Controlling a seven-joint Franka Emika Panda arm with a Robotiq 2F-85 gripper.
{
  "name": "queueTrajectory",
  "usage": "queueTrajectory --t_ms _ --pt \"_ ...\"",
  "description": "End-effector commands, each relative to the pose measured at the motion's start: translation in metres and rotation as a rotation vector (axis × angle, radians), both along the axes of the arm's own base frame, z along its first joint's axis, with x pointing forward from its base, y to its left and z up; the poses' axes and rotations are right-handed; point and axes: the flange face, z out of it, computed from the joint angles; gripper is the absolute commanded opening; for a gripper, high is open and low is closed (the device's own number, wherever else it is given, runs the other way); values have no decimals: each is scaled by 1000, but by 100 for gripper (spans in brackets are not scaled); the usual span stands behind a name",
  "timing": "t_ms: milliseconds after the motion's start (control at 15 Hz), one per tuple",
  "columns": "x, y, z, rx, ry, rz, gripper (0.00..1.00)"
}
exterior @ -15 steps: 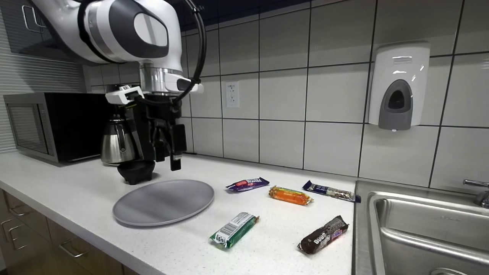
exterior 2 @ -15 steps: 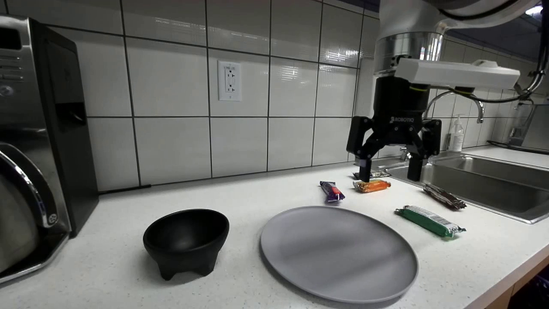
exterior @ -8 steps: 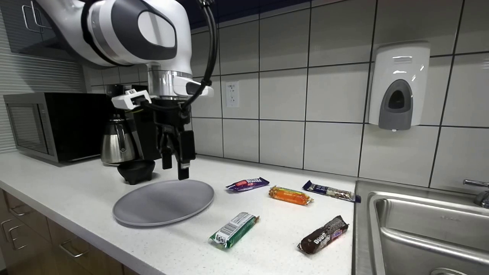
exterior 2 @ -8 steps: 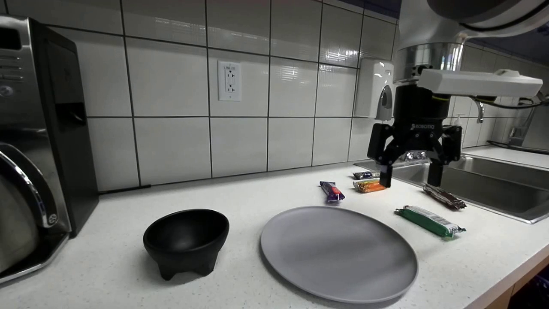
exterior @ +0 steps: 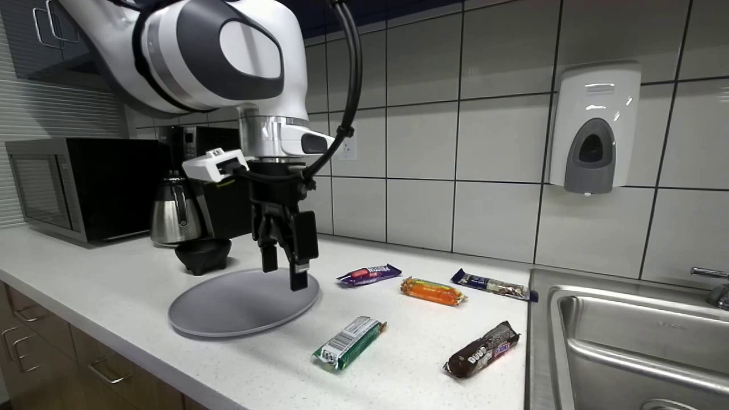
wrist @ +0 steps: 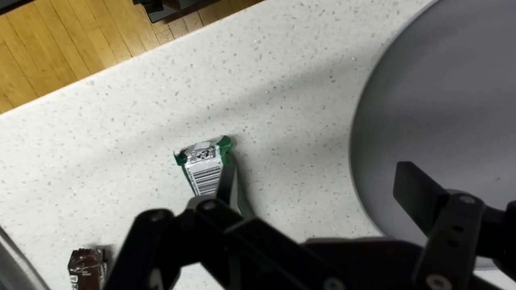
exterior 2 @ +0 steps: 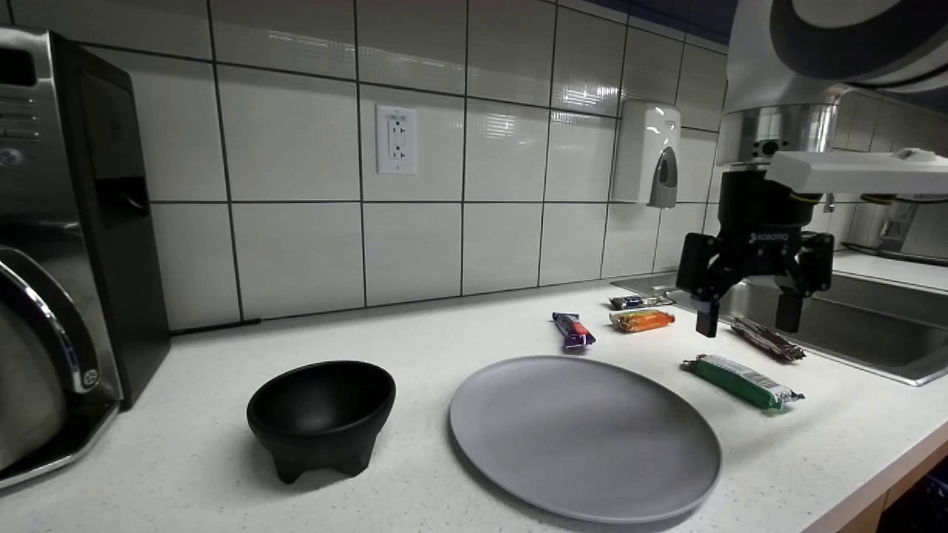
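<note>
white-and-grey arm [exterior: 250,51] extended from the left in an exterior view, metallic wrist collar [exterior 2: 792,129] vertical, black gripper [exterior 2: 748,320] directed downward, two fingers [exterior 2: 707,318] parted wide and parallel

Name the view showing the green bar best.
Best in an exterior view: the green bar shows its barcode plainly. Both exterior views show it whole; in the wrist view, the claw hides part.
</note>
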Motion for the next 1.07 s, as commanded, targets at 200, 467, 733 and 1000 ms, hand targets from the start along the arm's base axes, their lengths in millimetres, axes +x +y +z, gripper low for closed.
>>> queueTrajectory --t_ms 200,467,733,1000 --pt "-16 -38 -11 -24 -30 12 100" --pt "-19 -55 -21 -27 -36 17 100" --pt "-16 -67 -32 -27 -49 -24 100" --pt "-8 -71 -44 -24 -66 -37 100"
